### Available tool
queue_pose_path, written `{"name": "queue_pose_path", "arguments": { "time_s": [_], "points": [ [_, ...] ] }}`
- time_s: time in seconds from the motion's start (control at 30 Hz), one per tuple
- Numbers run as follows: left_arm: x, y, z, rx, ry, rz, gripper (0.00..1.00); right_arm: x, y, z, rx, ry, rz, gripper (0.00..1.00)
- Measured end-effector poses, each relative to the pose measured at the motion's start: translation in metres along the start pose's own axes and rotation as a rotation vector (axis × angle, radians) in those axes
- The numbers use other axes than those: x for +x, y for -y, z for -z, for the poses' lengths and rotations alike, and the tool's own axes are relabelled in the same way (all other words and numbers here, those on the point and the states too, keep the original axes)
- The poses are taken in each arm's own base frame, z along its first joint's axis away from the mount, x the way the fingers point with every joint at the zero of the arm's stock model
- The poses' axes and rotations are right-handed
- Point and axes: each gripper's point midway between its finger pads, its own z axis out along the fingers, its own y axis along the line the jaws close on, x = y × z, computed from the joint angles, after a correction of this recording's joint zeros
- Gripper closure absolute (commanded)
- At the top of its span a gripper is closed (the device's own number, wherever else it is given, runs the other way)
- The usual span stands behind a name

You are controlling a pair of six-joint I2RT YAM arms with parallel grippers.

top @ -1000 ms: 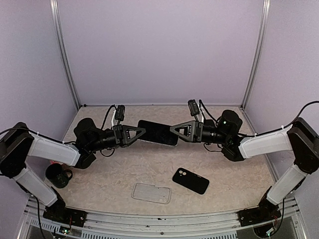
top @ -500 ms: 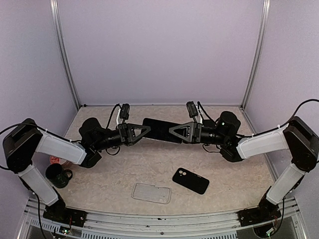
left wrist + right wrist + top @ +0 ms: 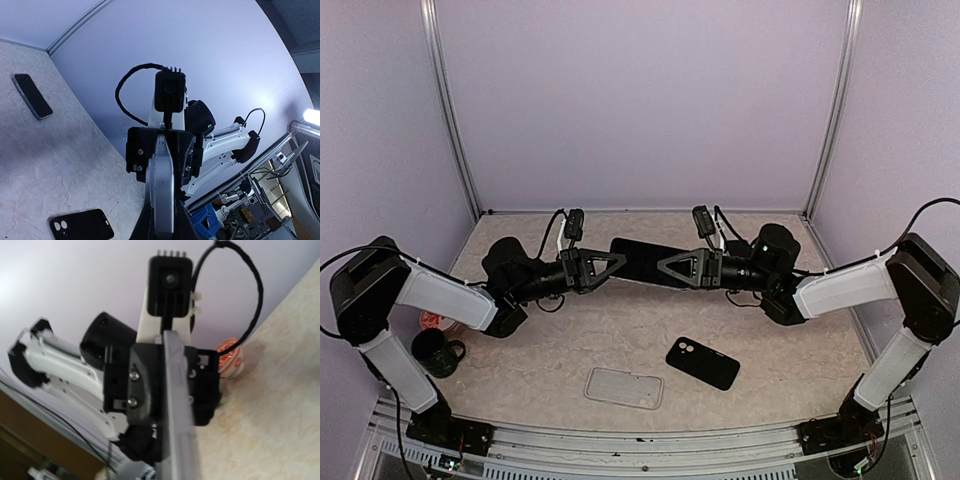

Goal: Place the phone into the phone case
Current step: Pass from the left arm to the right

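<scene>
While phone point(image 3: 642, 261) hangs midair, black case point(image 3: 703, 363), perhaps clear case point(image 3: 624, 387), mug point(image 3: 438, 352) below

The phone point(image 3: 642, 260), a black slab with a thin silvery edge, hangs level in the air at far centre, long axis left to right. The left gripper point(image 3: 616, 262) pinches its left end, and its right end sits between the fingers of the right gripper point(image 3: 666, 266). A black phone case point(image 3: 703, 363) with two camera holes lies flat near right of centre. A clear phone case point(image 3: 624, 387) lies flat to its left, nearer.
</scene>
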Motion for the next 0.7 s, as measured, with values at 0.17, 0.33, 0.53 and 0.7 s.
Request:
{"name": "queue_pose_path", "arguments": {
  "time_s": [0.17, 0.33, 0.53, 0.7],
  "points": [
    [-0.0004, 0.0030, -0.0007, 0.017, 0.003, -0.016, 1.00, 0.0025, 0.0017, -0.0004, 0.003, -0.012, -0.030, 1.00],
    [0.0003, 0.0026, -0.0011, 0.021, 0.003, -0.016, 0.93, 0.0027, 0.0017, -0.0004, 0.003, -0.013, -0.035, 1.00],
    [-0.0010, 0.0042, -0.0014, 0.026, 0.010, -0.012, 0.04, 0.0043, 0.0034, -0.0004, 0.008, -0.020, -0.036, 1.00],
    [-0.0035, 0.0029, -0.0012, 0.014, 0.024, -0.012, 0.01, 0.0071, 0.0086, 0.0003, 0.027, -0.030, -0.041, 1.00]
  ]
}}
